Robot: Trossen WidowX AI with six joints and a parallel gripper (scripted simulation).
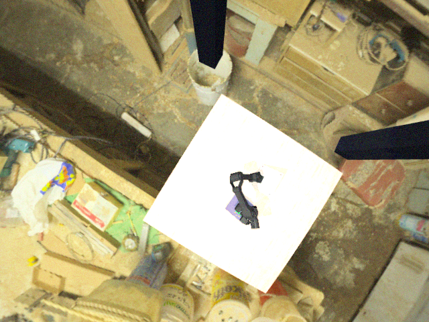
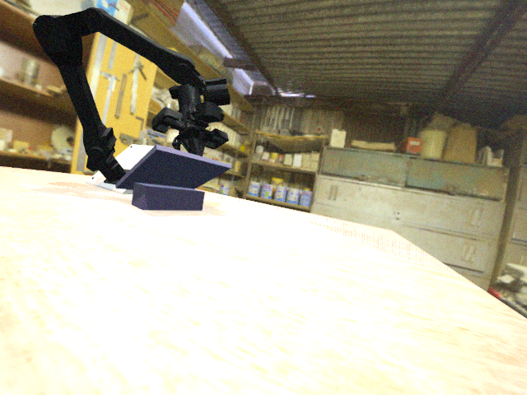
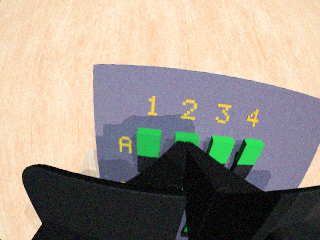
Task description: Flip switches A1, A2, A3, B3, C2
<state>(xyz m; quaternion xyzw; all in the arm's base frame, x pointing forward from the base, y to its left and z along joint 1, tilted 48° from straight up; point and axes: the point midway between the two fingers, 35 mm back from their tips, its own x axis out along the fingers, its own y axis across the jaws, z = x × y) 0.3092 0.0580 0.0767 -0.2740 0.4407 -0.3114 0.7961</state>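
Note:
The purple switch panel (image 1: 231, 206) (image 2: 179, 168) (image 3: 120, 90) is tilted. In the wrist view, switches A1 (image 3: 149, 143), A3 (image 3: 221, 147) and A4 (image 3: 252, 151) show green far parts and dark near parts. Switch A2 (image 3: 187, 136) shows only a short green strip at its far end; the fingertips cover the rest. My gripper (image 3: 183, 148) is shut and empty, its tips over A2; whether they touch it is hard to tell. In the exterior view the tips are hidden behind the panel's raised edge. Rows B and C are almost wholly hidden by the fingers, so B3 and C2 cannot be read.
A dark wedge block (image 2: 168, 197) stands at the panel's underside. A white slab (image 2: 133, 155) shows beside the panel near the arm's base. The pale wooden table (image 1: 194, 187) (image 2: 272, 289) (image 3: 45, 40) surrounds the panel. The arm's shadow falls across the panel's left part.

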